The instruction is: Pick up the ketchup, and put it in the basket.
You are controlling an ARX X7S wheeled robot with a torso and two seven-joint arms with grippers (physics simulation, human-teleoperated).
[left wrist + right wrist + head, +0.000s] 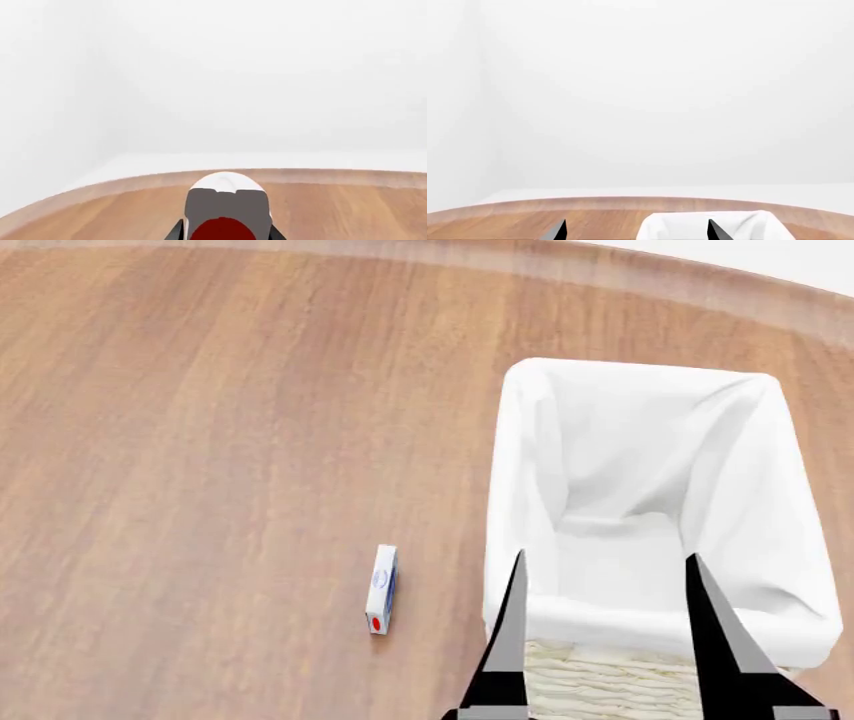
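Ketchup (pixel 225 210) white-capped, red-bodied, clamped in left hand (pixel 225 232), right hand (pixel 603 570) apart above white-lined basket (pixel 534 440), small box (pixel 382 590) just left, on desk (pixel 200 440).

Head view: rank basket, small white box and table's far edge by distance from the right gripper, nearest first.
1. basket: right under the right gripper, whose open fingers overlap its near rim.
2. white box: lying flat on the table, off to the gripper's left, clear of the basket.
3. table's far edge: well beyond both, at the top of the view.
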